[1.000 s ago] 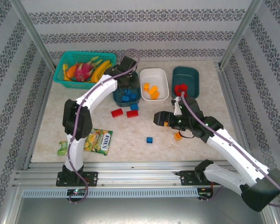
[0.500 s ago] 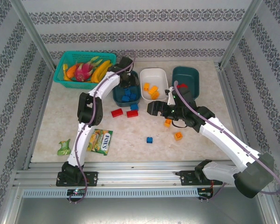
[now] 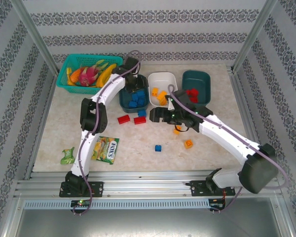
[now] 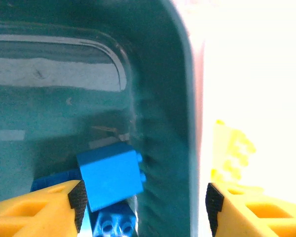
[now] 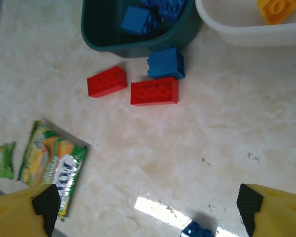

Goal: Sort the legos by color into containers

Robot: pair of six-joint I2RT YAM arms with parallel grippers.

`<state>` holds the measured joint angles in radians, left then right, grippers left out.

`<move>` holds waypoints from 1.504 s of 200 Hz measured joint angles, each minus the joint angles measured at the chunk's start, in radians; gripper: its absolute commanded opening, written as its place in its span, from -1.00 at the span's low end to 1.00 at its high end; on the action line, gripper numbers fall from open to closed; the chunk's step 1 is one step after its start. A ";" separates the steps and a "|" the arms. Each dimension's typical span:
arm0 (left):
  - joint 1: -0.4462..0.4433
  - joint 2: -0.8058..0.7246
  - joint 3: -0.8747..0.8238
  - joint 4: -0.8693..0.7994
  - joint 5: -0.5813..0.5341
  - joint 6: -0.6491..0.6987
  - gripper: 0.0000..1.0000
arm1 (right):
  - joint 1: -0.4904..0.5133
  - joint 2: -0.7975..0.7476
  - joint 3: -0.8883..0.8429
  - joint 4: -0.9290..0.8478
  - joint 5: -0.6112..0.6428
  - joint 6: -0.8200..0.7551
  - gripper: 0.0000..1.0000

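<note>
Red lego (image 3: 124, 119), teal tub (image 3: 197, 79), green basket (image 3: 89, 58)

Left teal tub (image 3: 133, 110): blue bricks (image 3: 134, 102). White tub (image 3: 163, 75): orange bricks (image 3: 161, 98). Right teal tub (image 3: 196, 74): red bricks (image 3: 191, 94). Loose on worktop (image 3: 133, 148): red pair (image 3: 140, 120), two blues (image 3: 158, 147), two orange bricks (image 3: 188, 143).

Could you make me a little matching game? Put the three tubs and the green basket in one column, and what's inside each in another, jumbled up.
1. dark teal plastic tub nearest the basket
2. white plastic tub
3. dark teal plastic tub farthest from the basket
4. bright green lattice basket

A. red plastic bricks
B. toy fruit
C. blue plastic bricks
D. orange-yellow plastic bricks

Pairs: 1-C, 2-D, 3-A, 4-B
</note>
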<state>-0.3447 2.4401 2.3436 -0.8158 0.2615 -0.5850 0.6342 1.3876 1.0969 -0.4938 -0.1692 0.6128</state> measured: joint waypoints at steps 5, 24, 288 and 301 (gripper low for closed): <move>0.000 -0.023 -0.016 0.000 0.000 -0.001 0.40 | 0.012 0.016 0.007 -0.003 0.014 -0.008 0.95; 0.004 -0.194 -0.179 0.030 0.000 -0.015 0.47 | 0.070 0.122 0.052 -0.012 0.074 -0.038 0.95; 0.051 -1.502 -1.411 0.105 -0.040 -0.243 0.66 | 0.142 0.778 0.500 -0.057 0.281 -0.059 0.20; 0.051 -1.500 -1.416 0.105 -0.034 -0.243 0.66 | 0.142 0.777 0.500 -0.056 0.281 -0.059 0.20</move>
<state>-0.2932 0.9401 0.9276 -0.7109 0.2279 -0.8280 0.7761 2.1647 1.5974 -0.5503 0.1116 0.5537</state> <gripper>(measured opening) 0.832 0.626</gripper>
